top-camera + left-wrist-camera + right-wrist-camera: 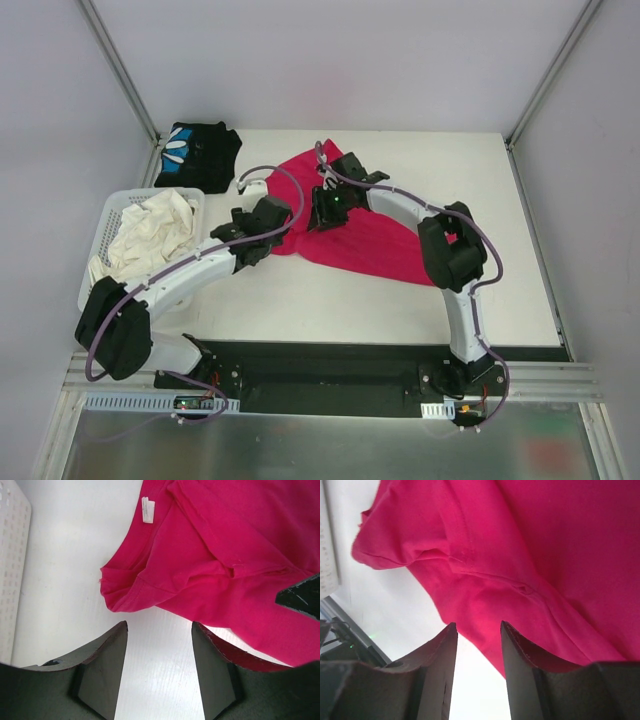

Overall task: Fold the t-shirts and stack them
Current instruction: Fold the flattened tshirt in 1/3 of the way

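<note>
We see the magenta t-shirt (pixel 365 242) lying rumpled mid-table (pixel 300 300), its bunched sleeve just ahead of the left gripper (pixel 159 626) and its edge at the right gripper (pixel 478 625). Both grippers are spread and hold nothing.

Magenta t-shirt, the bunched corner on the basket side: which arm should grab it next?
Left, probably. The left claw is open with that bunched corner just ahead of its fingers; the right claw hangs farther in over the magenta t-shirt.

Bright even light, soft faint shadows, table (pixel 330 310) glaring white, fingers (pixel 102 675) sharp in wrist views
</note>
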Controlling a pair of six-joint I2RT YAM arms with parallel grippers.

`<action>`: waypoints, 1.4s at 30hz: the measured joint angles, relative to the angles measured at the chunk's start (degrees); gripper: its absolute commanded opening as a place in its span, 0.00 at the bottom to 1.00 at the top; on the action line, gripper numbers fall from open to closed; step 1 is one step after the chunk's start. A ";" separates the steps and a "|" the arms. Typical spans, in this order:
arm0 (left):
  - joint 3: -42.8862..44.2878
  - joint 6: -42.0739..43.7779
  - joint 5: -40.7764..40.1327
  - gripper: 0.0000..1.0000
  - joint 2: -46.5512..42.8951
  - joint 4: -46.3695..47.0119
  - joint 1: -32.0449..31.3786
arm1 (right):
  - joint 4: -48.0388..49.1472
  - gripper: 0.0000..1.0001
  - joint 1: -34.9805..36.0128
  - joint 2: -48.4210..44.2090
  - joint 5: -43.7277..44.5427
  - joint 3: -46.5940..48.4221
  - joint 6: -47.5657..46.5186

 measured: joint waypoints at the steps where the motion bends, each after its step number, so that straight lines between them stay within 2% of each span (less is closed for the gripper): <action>1: -0.35 -0.11 -0.04 0.49 -0.09 0.07 -0.22 | -0.11 0.43 0.04 0.46 0.37 0.02 -0.09; 6: -1.81 2.36 0.90 0.50 -1.20 2.05 -0.74 | 0.44 0.43 -1.84 0.63 1.09 -0.72 -0.55; 9: -2.27 6.12 3.85 0.50 -1.99 5.27 -0.81 | 2.60 0.43 -5.40 -1.97 1.16 -5.66 -0.63; 16: -2.14 12.09 10.97 0.51 -2.38 9.64 -1.16 | 5.70 0.44 -17.31 -17.27 3.10 -24.98 0.11; 19: -1.18 14.29 12.46 0.51 -2.38 9.64 -1.14 | 6.32 0.45 -18.14 -25.03 5.46 -31.32 0.39; 22: 1.05 17.22 14.23 0.51 -2.38 9.77 -1.16 | 8.35 0.44 -18.53 -28.37 5.55 -33.27 0.63; 31: 2.82 20.22 18.36 0.53 -7.08 10.67 -1.14 | 13.99 0.44 -27.45 -25.16 5.42 -35.58 3.32; 36: 2.80 20.44 19.52 0.53 -11.72 10.62 -1.14 | 15.69 0.44 -30.18 -22.36 5.44 -36.33 4.79; 42: 2.80 20.79 19.89 0.53 -12.33 9.86 -1.14 | 18.29 0.44 -32.87 -20.87 5.35 -38.10 6.60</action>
